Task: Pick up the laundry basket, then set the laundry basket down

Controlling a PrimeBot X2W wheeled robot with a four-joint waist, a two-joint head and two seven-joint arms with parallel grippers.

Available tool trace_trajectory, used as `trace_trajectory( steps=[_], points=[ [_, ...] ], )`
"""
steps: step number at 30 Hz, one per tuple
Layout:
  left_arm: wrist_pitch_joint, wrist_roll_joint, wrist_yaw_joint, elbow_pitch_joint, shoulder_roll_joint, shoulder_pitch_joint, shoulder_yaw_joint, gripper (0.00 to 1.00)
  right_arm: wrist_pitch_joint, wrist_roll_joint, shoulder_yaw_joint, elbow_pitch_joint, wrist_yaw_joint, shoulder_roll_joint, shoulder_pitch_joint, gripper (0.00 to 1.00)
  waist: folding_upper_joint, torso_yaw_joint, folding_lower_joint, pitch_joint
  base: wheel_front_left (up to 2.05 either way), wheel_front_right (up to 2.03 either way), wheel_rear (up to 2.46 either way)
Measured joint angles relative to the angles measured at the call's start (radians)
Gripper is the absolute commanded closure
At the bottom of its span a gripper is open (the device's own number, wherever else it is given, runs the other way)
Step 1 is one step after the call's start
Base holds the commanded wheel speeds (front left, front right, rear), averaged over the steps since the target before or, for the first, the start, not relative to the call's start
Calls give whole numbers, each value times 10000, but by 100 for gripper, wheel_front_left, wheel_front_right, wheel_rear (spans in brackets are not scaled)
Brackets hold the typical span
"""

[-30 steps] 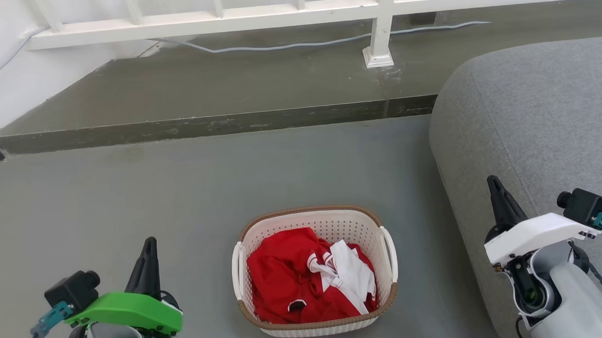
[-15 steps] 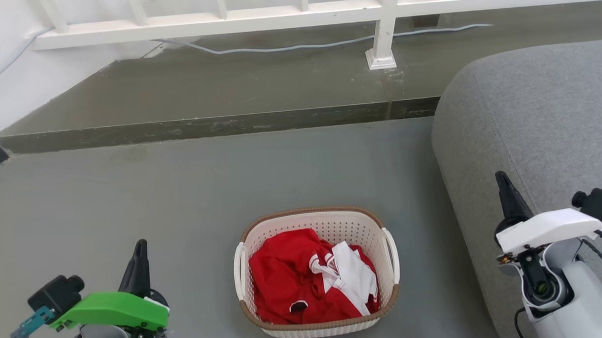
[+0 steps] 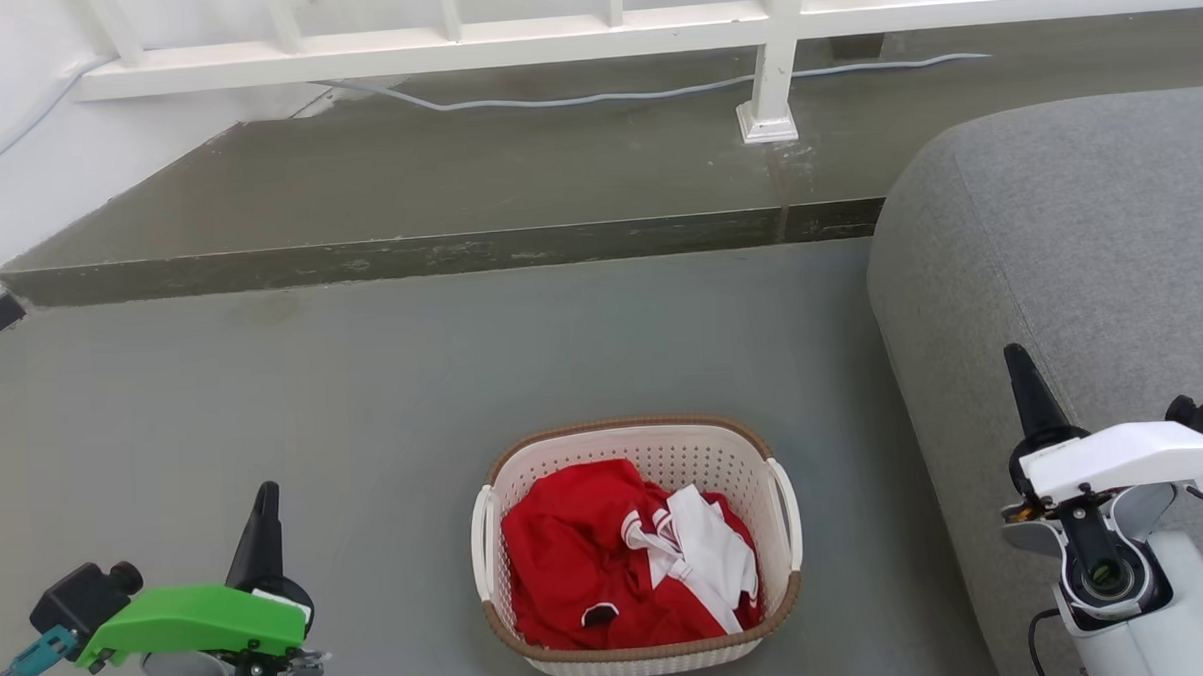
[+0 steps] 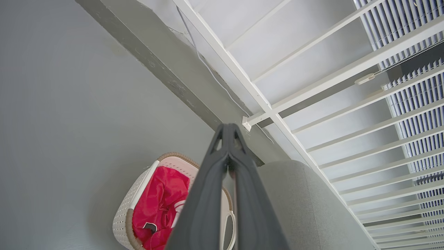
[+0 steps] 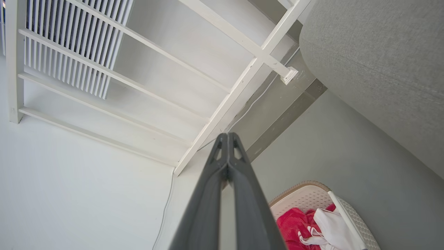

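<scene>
The cream-white perforated plastic laundry basket (image 3: pixel 666 454) with brown woven-look rim is set on the grey floor (image 3: pixel 364 406), between the left gripper (image 3: pixel 263 515) and right gripper (image 3: pixel 1026 388), both pressed together, empty.

In the head view, the left hand (image 3: pixel 265 496) sits lower and further left than a second ago. The right hand (image 3: pixel 1019 365) sits further right, so both stand wider of the laundry basket (image 3: pixel 627 424). The whole scene shifts slightly with the camera.
</scene>
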Motion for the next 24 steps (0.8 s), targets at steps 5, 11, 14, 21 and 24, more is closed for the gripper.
trace_trajectory(
  steps=[5,11,14,21,24],
  points=[
    [173,-589,-2,-8,-4,-3,111,100,176,558,-188,-69,12,79,5,100,0,26,0,-16,0,0,0],
    [393,-1243,-29,-17,-8,-6,274,100,357,1220,-416,-157,56,130,17,100,0,57,0,-36,0,0,0],
    [481,-1565,-31,-21,-10,-8,360,100,453,1547,-539,-201,109,171,48,100,0,72,0,-46,0,0,0],
    [675,-2393,-75,-35,-25,-18,518,100,679,2343,-798,-309,142,280,172,100,0,108,0,-69,0,0,0],
    [790,-2667,-77,-42,-31,-23,612,100,769,2635,-924,-360,146,313,198,100,0,123,0,-79,0,0,0]
  ],
)
